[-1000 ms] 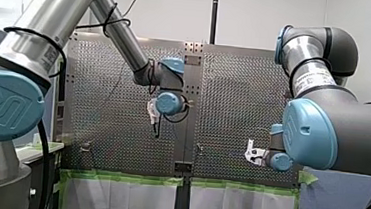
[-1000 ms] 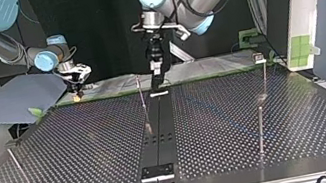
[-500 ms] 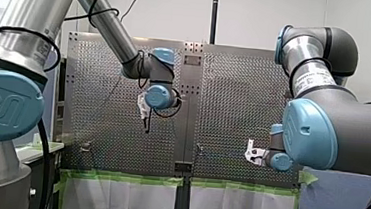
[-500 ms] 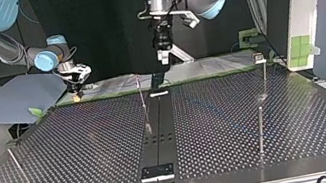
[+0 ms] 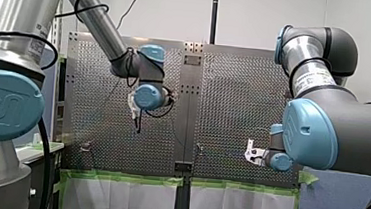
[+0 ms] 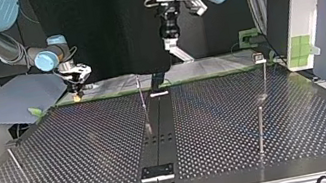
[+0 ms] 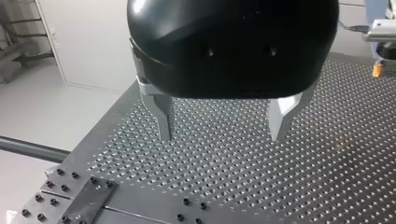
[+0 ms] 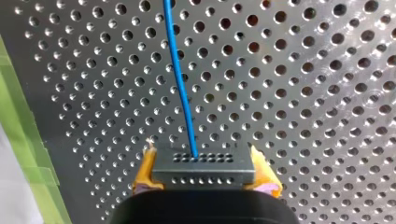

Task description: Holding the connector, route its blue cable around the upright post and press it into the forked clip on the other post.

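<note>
Above perforated table (image 7: pixel 327 186): left gripper (image 7: pixel 223 135) released; right gripper (image 8: pixel 204 182) clamps one connector (image 8: pixel 203 164), one blue cable (image 8: pixel 180 79).

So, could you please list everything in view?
perforated table: one, grey metal, under both arms.
centre strip: one, black, down the table's middle.
posts: four, thin metal, standing on the table.
clip: one, pale, atop the far post at the top view's right.
green tape: strips along the table's edge nearest the arms.
sheet: one, grey-blue, beside the table at the top view's left.
connector: one, dark grey, in the right end effector.
blue cable: one, runs from the connector over the table.
left end effector: one, black, metal fingers, open, above the table.
right end effector: one, yellow pads, shut on the connector.
</note>
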